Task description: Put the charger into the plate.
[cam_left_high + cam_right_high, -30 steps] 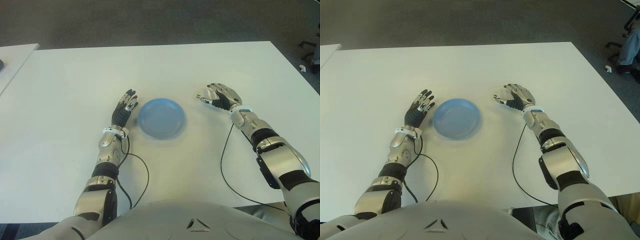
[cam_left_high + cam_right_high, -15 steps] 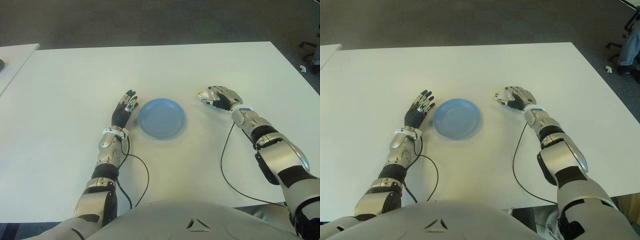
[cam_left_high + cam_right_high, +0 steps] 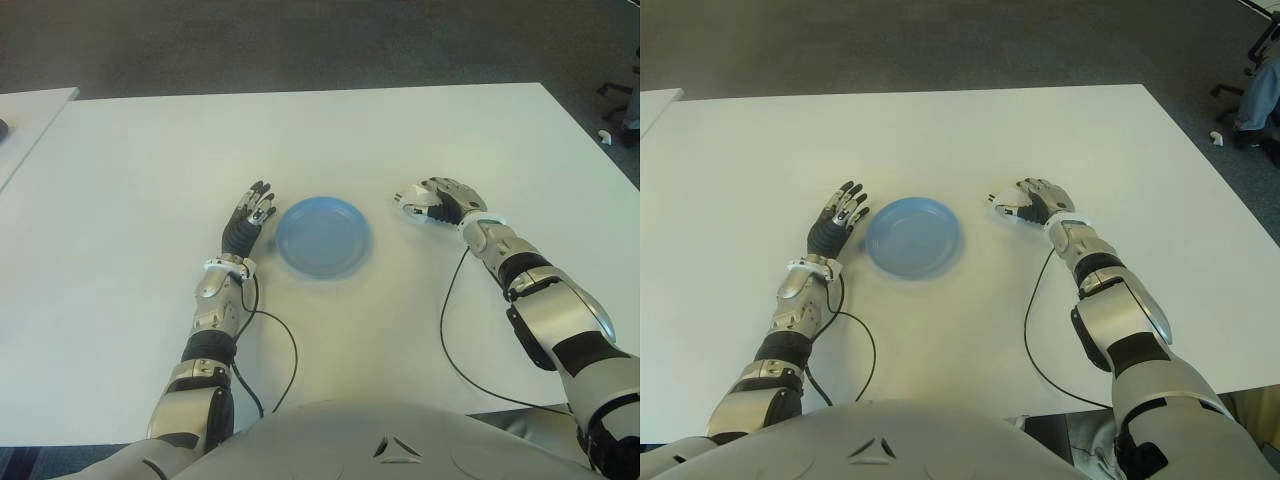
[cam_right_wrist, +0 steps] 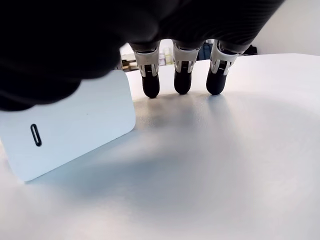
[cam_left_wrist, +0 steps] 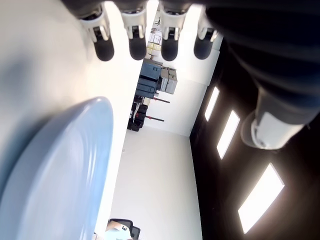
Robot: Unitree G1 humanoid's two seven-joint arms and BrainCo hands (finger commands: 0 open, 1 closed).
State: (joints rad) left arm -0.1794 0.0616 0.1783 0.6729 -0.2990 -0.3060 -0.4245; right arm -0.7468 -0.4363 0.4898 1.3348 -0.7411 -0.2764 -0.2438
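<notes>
A small white charger (image 4: 70, 130) with a slot-shaped port lies on the white table (image 3: 400, 130), right of the blue plate (image 3: 295, 250). My right hand (image 3: 440, 198) arches over the charger (image 3: 408, 198). Three of its fingertips (image 4: 182, 82) touch the table just past the charger, with a gap between them and it, and the thumb side covers its top edge. Left of the plate is my left hand (image 3: 250, 215), its fingers (image 5: 135, 47) straight and holding nothing. The plate (image 5: 55, 165) has nothing in it.
Black cables (image 3: 445, 320) trail from both wrists over the table toward my body. Another white table edge (image 3: 30, 110) shows at the far left. Dark floor lies beyond the table, with chair legs (image 3: 620, 95) at the far right.
My right hand has lowered and shifted slightly toward me, settling over the charger. The left hand and the plate have not moved.
</notes>
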